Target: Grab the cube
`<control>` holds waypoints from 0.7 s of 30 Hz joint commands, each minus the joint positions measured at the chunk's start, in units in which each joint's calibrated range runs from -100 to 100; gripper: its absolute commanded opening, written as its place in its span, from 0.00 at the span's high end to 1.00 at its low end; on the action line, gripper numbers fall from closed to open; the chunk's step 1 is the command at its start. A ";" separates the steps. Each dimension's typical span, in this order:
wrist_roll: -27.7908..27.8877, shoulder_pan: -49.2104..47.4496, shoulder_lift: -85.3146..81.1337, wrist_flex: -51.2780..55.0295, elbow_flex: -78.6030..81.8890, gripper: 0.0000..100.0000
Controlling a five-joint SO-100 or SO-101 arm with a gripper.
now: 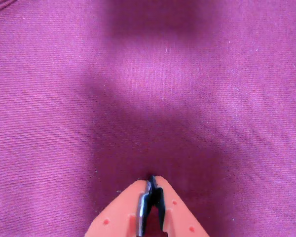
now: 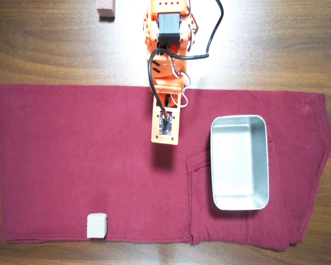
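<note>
The cube [image 2: 97,226] is small, pale grey-beige and matte. It sits on the dark red cloth [image 2: 71,160] near its front left edge in the overhead view. My orange gripper [image 1: 151,181] enters the wrist view from the bottom with its jaws closed together and nothing between them. It hangs over bare cloth. In the overhead view the gripper [image 2: 164,138] is under the arm's wrist near the cloth's middle, well up and to the right of the cube. The cube is out of the wrist view.
An empty metal tray [image 2: 240,205] lies on the cloth to the right of the arm. A reddish-pink block [image 2: 105,8] rests on the wooden table [image 2: 44,49] at the top left. The arm's base [image 2: 168,27] stands at the top centre.
</note>
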 commanded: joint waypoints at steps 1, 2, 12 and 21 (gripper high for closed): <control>-0.15 -0.03 0.38 1.03 0.37 1.00; -0.15 -0.03 0.38 1.03 0.37 1.00; -0.15 -0.03 0.38 1.03 0.37 1.00; -0.15 -0.32 0.38 1.03 0.37 1.00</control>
